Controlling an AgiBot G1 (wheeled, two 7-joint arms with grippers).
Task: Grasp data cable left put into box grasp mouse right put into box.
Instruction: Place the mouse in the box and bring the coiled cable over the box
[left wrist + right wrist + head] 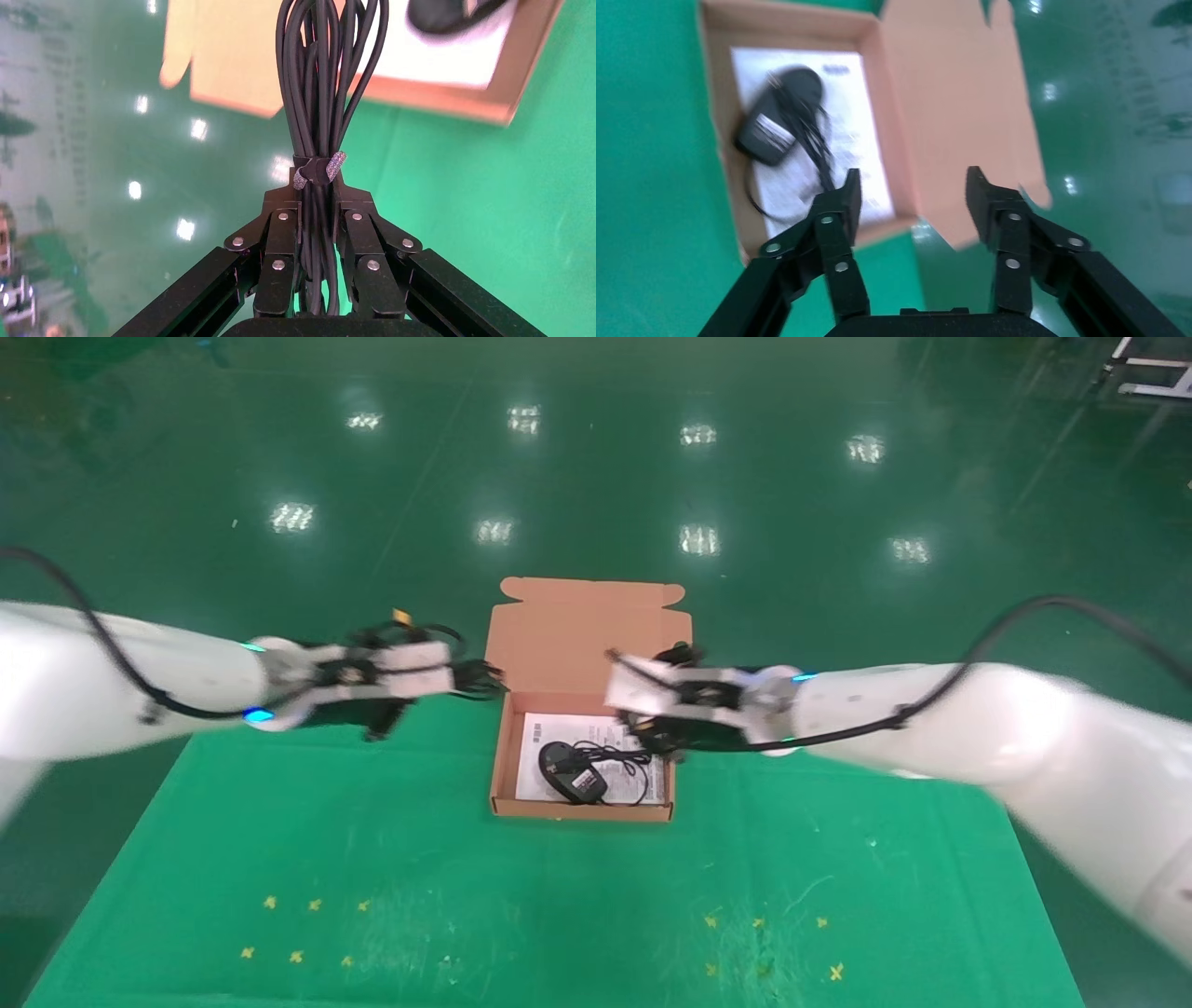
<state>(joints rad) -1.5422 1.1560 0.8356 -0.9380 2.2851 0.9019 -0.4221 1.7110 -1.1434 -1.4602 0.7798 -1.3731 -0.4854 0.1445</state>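
left gripper [320, 203] has its jaws clamped on the data cable [325, 84], gripping the bundle just below a grey velcro strap [320, 170] that ties the loops together. long black loops stick out past the fingertips toward the box. in the head view the left gripper [480, 677] hangs in the air just beside the box's left wall, near the far edge of the green worktop [372, 859], cable not in the box yet.

right gripper [912, 196] has its jaws partly open, nothing between them. in the head view it sits over the right side of the box [503, 747], above the right wall.

box is open, lid flap [587, 635] standing up at the far side. a white paper sheet [535, 738] lies flat on the box floor. the mouse [570, 773] rests on that sheet, toward the near-left part of the box, its thin cord [624, 761] looped beside it on the right. mouse looks flipped, label side up.

small yellow cross marks [298, 929] on the near part of the worktop, left and right groups.
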